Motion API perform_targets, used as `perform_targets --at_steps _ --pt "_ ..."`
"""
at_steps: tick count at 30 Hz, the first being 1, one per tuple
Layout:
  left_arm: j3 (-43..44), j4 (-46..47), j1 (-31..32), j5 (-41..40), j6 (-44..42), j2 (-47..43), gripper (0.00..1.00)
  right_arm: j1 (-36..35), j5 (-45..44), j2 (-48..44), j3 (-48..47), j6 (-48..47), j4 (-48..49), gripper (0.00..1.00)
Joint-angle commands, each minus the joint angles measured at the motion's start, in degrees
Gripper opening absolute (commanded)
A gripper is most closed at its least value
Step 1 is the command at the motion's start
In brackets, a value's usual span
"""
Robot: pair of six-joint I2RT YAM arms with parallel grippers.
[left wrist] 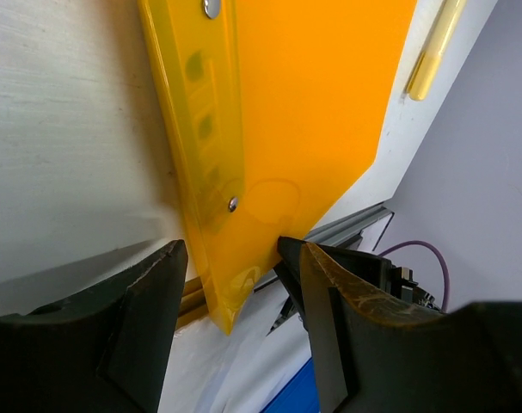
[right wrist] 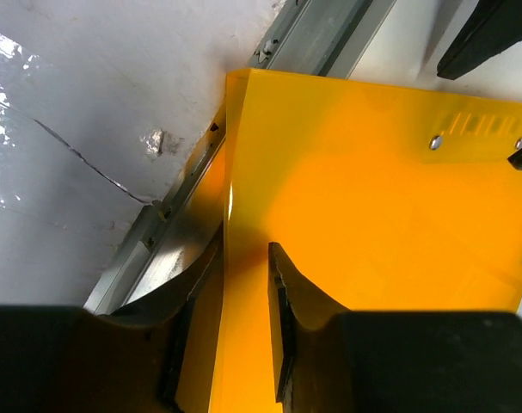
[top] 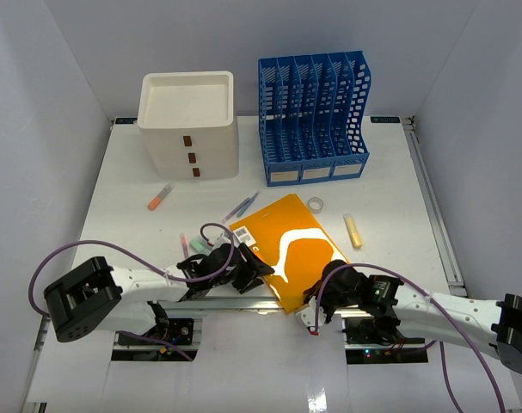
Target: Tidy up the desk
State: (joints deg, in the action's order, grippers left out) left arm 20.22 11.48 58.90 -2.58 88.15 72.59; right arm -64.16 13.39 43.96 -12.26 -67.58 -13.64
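Plain pale grey walls [top: 269, 26] are closing in the scene on three sides: one standing far beyond both end effectors, one rising well left of the left end effector [top: 259, 268], one well right of the right end effector [top: 312, 311]. Soft overhead light is glaring off glossy white sheeting [top: 269, 379] nearer than them.

**Both arms stretched low toward the middle**

The left arm runs from its base at the near left out to the right, low and almost level. The left gripper [top: 254, 268] points toward the centre, and in its wrist view the jaws stand well apart. The right arm reaches leftward from the near right with its wrist tipped down. The right gripper [top: 316, 310] has its fingers [right wrist: 282, 327] drawn close, pinching the edge of an orange folder [right wrist: 372, 215].
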Motion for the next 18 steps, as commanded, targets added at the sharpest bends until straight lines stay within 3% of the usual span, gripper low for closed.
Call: perform_targets --at_steps 1,18 --pt "-0.7 -2.1 0.9 -1.0 1.2 -3.2 0.66 0.1 0.5 -1.1 -3.1 1.3 0.5 0.24" --pt "-0.6 -0.6 4.5 -2.2 3.7 0.1 0.78 0.9 0.7 -3.9 -5.4 4.7 0.1 0.16"
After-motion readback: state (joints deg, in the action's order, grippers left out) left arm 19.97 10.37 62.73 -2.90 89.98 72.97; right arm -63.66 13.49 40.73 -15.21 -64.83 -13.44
